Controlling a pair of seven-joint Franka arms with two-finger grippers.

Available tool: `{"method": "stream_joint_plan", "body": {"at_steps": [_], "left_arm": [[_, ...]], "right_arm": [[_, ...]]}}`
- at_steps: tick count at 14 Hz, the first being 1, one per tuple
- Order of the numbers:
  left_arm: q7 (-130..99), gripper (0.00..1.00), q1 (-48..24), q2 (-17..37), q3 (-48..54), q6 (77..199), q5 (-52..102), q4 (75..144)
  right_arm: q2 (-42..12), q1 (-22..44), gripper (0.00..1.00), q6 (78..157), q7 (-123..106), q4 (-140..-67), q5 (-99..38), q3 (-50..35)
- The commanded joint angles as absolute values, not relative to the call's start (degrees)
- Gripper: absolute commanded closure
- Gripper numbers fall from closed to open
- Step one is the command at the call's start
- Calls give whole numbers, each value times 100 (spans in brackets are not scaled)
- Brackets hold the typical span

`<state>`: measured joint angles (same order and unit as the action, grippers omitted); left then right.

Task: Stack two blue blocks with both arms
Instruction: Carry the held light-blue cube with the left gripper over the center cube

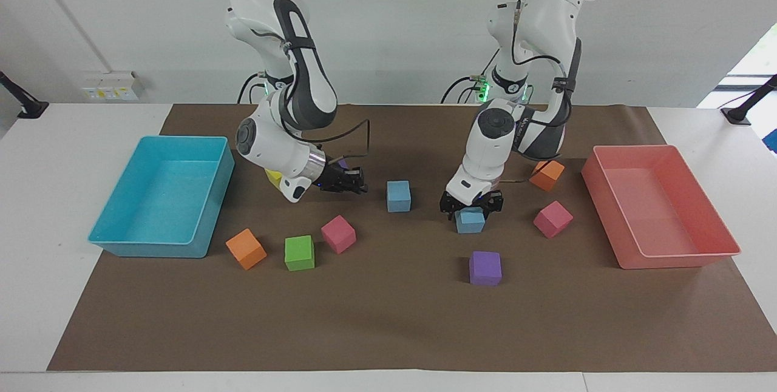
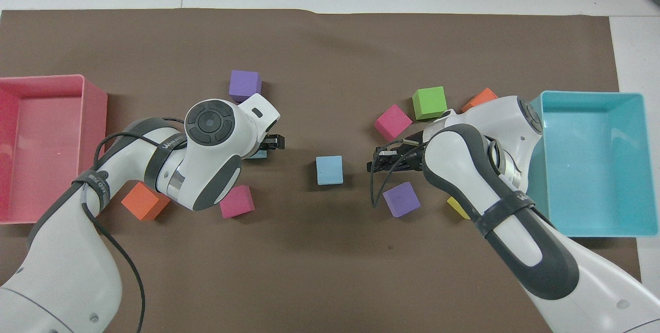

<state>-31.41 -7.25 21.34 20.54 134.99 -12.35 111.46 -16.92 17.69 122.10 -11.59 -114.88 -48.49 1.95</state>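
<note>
**Blue blocks: one under my tool, one waiting**

My left tool (image 1: 471, 210) straddles a light sky-blue foam cube (image 1: 470, 221), wide open; my right tool (image 1: 357, 187) hangs shut, empty, beside the other blue cube (image 1: 399, 196) mid-tabletop. Foam looks light, squashy: pinch flat sides. Turquoise tray (image 1: 209, 207) and pink tray (image 1: 671, 258) sit empty.

The left hand (image 1: 471, 207) straddles one blue block (image 1: 470, 221); the right hand (image 1: 355, 185) hangs beside another (image 1: 399, 196).
</note>
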Motion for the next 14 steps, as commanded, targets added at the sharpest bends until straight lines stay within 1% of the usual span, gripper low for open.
{"method": "stream_joint_plan", "body": {"at_steps": [1, 2, 4, 7, 8, 9, 10, 11, 12, 14], "left_arm": [[-3305, 0, -773, 2101, 2021, 13614, -1389, 11250], [-3305, 0, -773, 2101, 2030, 13614, -1389, 11250], [-3305, 0, -773, 2101, 2030, 13614, -1389, 11250], [-3305, 0, -773, 2101, 2030, 13606, -1389, 11241], [-3305, 7, -773, 2101, 2030, 13597, -1389, 11241], [-3313, 25, -773, 2101, 2022, 13614, -1389, 11233], [-3313, 46, -782, 2101, 2021, 13606, -1389, 11224], [-3313, 66, -791, 2101, 2021, 13605, -1389, 11215], [-3305, 81, -782, 2092, 2021, 13605, -1389, 11197], [-3305, 96, -765, 2092, 2021, 13597, -1389, 11171]], "right_arm": [[-1705, 1758, 100, 12331, -1459, -11619, -5062, 167], [-1722, 1740, 100, 12314, -1485, -11637, -5254, 158], [-1880, 1758, 100, 12322, -2001, -11716, -6078, 167], [-1899, 1749, 100, 12252, -2074, -11821, -6179, 167], [-1898, 1749, 100, 12252, -2074, -11839, -6187, 167], [-1881, 1749, 100, 12252, -2074, -11848, -6214, 167], [-1863, 1749, 100, 12235, -2074, -11891, -6214, 167], [-1855, 1749, 100, 12226, -2074, -11926, -6214, 167], [-1846, 1758, 100, 12234, -2074, -11935, -6223, 167], [-1828, 1784, 100, 12235, -2074, -11997, -6214, 167]]}}
